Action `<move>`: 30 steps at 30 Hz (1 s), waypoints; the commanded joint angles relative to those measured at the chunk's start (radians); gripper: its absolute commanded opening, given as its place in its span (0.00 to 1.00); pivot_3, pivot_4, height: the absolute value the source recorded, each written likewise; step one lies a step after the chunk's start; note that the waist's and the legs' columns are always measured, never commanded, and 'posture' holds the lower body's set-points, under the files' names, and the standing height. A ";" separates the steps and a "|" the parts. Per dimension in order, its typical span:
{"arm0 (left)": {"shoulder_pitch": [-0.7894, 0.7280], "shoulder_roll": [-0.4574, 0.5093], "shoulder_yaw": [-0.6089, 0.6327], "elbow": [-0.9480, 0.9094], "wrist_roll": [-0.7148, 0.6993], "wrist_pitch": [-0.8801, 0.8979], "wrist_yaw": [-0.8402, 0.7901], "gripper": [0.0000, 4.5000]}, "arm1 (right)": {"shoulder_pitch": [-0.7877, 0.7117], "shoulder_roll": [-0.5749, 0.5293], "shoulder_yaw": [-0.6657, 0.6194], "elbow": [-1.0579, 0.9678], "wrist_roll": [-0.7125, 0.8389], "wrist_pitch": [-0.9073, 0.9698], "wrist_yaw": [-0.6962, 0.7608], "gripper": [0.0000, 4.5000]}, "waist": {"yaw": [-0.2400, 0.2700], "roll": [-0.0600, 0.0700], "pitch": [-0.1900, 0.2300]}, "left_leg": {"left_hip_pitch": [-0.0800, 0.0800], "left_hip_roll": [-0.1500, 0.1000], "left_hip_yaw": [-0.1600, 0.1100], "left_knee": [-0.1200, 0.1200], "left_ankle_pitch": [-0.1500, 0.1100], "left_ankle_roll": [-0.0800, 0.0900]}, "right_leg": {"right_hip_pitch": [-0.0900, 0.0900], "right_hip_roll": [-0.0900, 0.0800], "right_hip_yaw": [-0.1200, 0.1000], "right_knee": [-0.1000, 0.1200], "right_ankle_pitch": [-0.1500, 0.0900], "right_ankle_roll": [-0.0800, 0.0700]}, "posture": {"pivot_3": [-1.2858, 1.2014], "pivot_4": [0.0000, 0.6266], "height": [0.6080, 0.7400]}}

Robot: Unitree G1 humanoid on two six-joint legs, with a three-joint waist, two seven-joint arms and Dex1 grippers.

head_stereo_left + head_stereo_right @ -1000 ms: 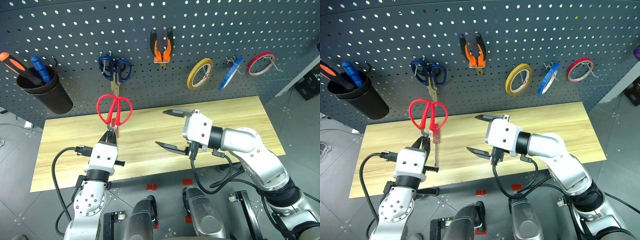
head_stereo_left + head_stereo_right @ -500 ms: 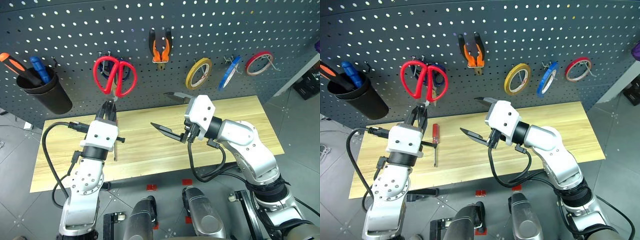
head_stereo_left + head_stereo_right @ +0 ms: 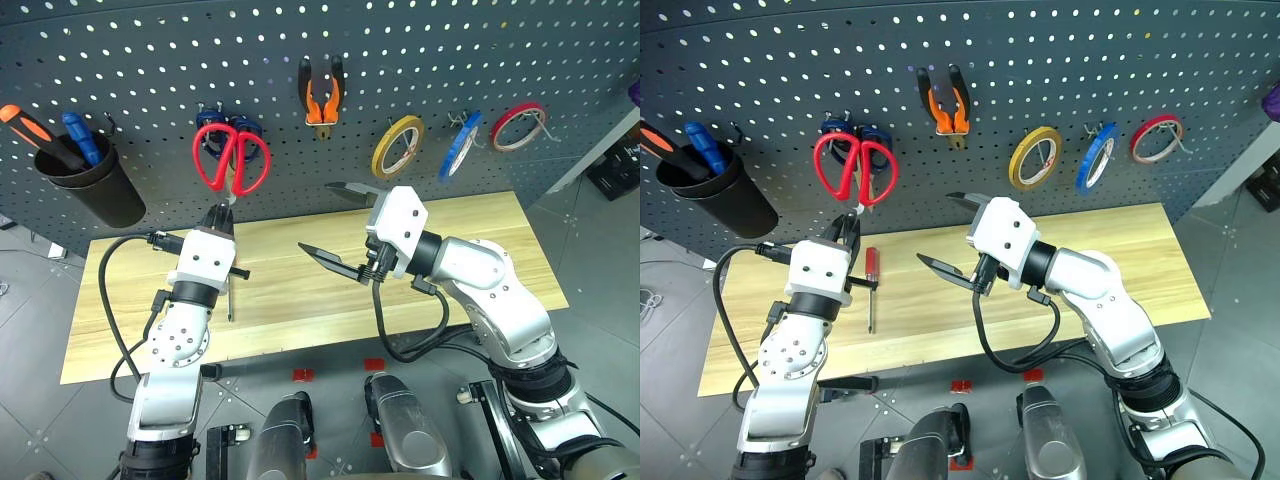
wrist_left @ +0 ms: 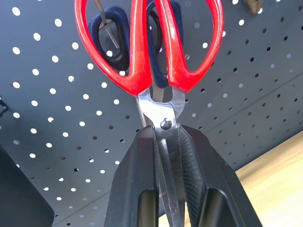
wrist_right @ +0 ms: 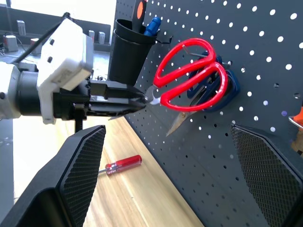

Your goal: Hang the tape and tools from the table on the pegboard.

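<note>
Holding the red-handled scissors (image 3: pixel 231 159) by the blades in my left gripper (image 3: pixel 218 214), fingers clamped on them, handles up against the pegboard (image 3: pixel 150 60) and overlapping the blue-handled scissors (image 3: pixel 845 128) hanging there. My right gripper (image 3: pixel 338 224) is hovering over the table (image 3: pixel 480 230) with its fingers spread wide, gripping nothing. I am listing the rest: red-handled screwdriver (image 3: pixel 870 282) lying flat on the table (just beside my left wrist); pliers (image 3: pixel 322 92), yellow tape ring (image 3: pixel 398 146), blue tape (image 3: pixel 460 145) and red tape ring (image 3: pixel 520 125) hanging on the pegboard; black cup (image 3: pixel 92 185) holding two screwdrivers.
</note>
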State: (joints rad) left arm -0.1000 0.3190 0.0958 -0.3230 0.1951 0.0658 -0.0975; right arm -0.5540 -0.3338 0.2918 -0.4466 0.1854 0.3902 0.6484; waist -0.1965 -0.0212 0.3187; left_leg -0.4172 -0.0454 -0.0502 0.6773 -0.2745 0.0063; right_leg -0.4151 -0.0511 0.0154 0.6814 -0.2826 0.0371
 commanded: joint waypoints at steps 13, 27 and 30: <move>-0.021 -0.056 0.011 0.033 -0.082 0.070 -0.008 0.64 | -0.004 0.017 -0.001 -0.017 -0.014 -0.007 -0.013 1.00 | -0.002 0.000 0.000 | 0.000 0.000 0.000 0.001 0.000 0.000 | 0.000 0.000 0.000 0.000 0.000 0.000 | 0.38 0.51 1.00; -0.110 0.019 0.168 0.216 -0.290 0.597 -0.092 0.70 | -0.034 0.123 0.049 -0.076 0.017 0.497 -0.142 1.00 | 0.000 0.000 0.001 | 0.000 0.000 0.000 0.001 0.000 0.000 | 0.000 0.001 0.000 0.001 0.000 0.000 | 0.38 0.59 1.00; -0.195 0.053 0.165 0.348 -0.305 0.633 -0.114 0.70 | -0.080 0.138 0.070 -0.067 0.030 0.553 -0.137 1.00 | 0.001 -0.004 0.004 | 0.000 0.000 -0.001 0.001 0.000 0.000 | -0.001 0.001 0.000 0.001 0.000 0.000 | 0.38 0.60 1.00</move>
State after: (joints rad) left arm -0.2715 0.3518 0.2491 -0.0119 -0.0976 0.6888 -0.2005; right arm -0.6140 -0.2099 0.3499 -0.4608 0.1908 0.9218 0.5083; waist -0.1955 -0.0248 0.3224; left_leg -0.4173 -0.0449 -0.0511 0.6783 -0.2744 0.0063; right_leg -0.4157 -0.0504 0.0150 0.6821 -0.2821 0.0370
